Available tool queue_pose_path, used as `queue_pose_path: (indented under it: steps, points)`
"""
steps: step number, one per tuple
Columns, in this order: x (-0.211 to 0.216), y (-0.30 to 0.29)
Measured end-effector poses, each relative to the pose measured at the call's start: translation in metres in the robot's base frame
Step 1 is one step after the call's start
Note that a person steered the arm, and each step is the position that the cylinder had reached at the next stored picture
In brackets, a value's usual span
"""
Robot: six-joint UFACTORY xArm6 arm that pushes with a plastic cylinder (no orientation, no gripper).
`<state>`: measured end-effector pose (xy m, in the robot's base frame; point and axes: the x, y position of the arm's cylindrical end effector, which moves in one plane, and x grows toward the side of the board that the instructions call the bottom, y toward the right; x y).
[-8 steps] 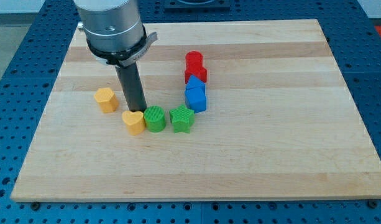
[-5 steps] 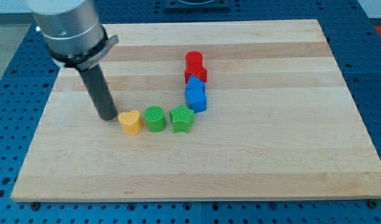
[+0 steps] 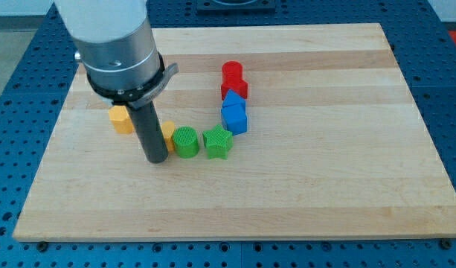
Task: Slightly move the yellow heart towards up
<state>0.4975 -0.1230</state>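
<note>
The yellow heart (image 3: 169, 135) lies on the wooden board, mostly hidden behind my dark rod; only its right edge shows, touching the left side of the green cylinder (image 3: 186, 141). My tip (image 3: 155, 160) rests on the board just below and slightly left of the heart, close against it. Whether the tip touches the heart is hidden.
A second yellow block (image 3: 120, 119) sits up-left of the rod, partly covered by the arm's body. A green star (image 3: 218, 143) lies right of the cylinder. Two blue blocks (image 3: 233, 115) and two red blocks (image 3: 233, 78) stack upward from there. The wooden board (image 3: 324, 164) sits on a blue perforated table.
My tip went from above the heart to its left, then swung down and right to just below it. The heart now sits a little higher and further right, against the green cylinder.
</note>
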Motion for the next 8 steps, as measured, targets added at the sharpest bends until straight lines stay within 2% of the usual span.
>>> queue_pose_path:
  steps: [1, 2, 3, 4, 5, 6, 8]
  points:
    - [-0.002, 0.000]
    - [0.025, 0.000]
    - [0.063, 0.047]
    - [0.061, 0.129]
    - [0.037, 0.146]
    - [0.021, 0.142]
    - [0.023, 0.104]
